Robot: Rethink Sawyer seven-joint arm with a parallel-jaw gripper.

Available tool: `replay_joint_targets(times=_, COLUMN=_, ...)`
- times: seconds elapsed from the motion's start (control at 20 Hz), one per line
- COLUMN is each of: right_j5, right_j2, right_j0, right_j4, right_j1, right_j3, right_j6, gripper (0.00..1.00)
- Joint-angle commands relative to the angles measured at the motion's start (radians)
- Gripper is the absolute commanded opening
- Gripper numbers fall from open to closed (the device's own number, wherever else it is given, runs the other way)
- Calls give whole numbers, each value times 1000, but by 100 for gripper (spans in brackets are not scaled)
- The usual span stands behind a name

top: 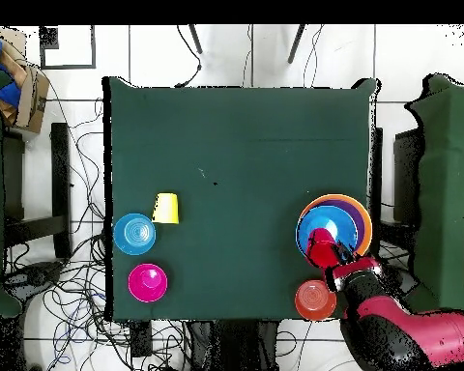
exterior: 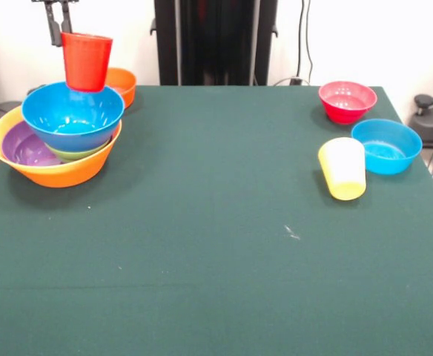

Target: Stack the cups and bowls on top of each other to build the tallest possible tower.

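Note:
The tower stands at the table's left edge in the front view: a large yellow-orange bowl [exterior: 61, 172] holds a wide purple bowl [exterior: 25, 146], then a green bowl [exterior: 79, 153] and a blue bowl [exterior: 73, 115], both tilted. My gripper [exterior: 62, 31] is shut on the rim of the red cup [exterior: 87, 61] and holds it upright at the blue bowl's far rim. In the overhead view the cup [top: 323, 249] sits at the tower's [top: 344, 220] near side under the gripper [top: 338, 263]. The yellow cup [exterior: 343, 168] lies on its side at the right.
A small orange bowl [exterior: 121, 83] stands just behind the tower. A pink-red bowl [exterior: 347, 100] and a second blue bowl [exterior: 386, 145] stand at the far right, beside the yellow cup. The robot's black pedestal [exterior: 215, 41] is at the table's far side.

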Motion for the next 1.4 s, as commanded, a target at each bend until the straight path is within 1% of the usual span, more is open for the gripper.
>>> replay_joint_targets(times=0.05, right_j5=27, right_j2=-70, right_j0=55, right_j4=-72, right_j1=114, right_j3=-13, right_j6=-41, gripper=0)
replay_joint_targets(times=0.1, right_j5=20, right_j2=-83, right_j0=75, right_j4=-84, right_j1=103, right_j3=-18, right_j6=-25, gripper=0)
replay_joint_targets(times=0.2, right_j5=-6, right_j2=-125, right_j0=134, right_j4=-117, right_j1=84, right_j3=-34, right_j6=23, gripper=0)
replay_joint_targets(times=0.3, right_j5=-39, right_j2=-181, right_j0=196, right_j4=-141, right_j1=79, right_j3=-50, right_j6=79, gripper=0)
replay_joint_targets(times=0.5, right_j5=-121, right_j2=-296, right_j0=297, right_j4=-194, right_j1=77, right_j3=-78, right_j6=156, gripper=0)
replay_joint_targets(times=0.6, right_j5=-156, right_j2=-341, right_j0=328, right_j4=-208, right_j1=83, right_j3=-90, right_j6=164, gripper=0)
replay_joint_targets(times=0.65, right_j5=-163, right_j2=-352, right_j0=334, right_j4=-205, right_j1=89, right_j3=-95, right_j6=159, gripper=0)
replay_joint_targets(times=0.95, right_j5=-169, right_j2=-351, right_j0=314, right_j4=-181, right_j1=119, right_j3=-102, right_j6=89, gripper=0)
replay_joint_targets(times=1.05, right_j5=-155, right_j2=-330, right_j0=290, right_j4=-167, right_j1=130, right_j3=-96, right_j6=60, gripper=0)
replay_joint_targets(times=1.2, right_j5=-77, right_j2=-235, right_j0=213, right_j4=-90, right_j1=124, right_j3=-62, right_j6=-9, gripper=0)
replay_joint_targets(times=1.3, right_j5=-12, right_j2=-162, right_j0=164, right_j4=-12, right_j1=104, right_j3=-39, right_j6=-56, gripper=0)
replay_joint_targets(times=1.4, right_j5=27, right_j2=-106, right_j0=130, right_j4=44, right_j1=83, right_j3=-22, right_j6=-90, gripper=0)
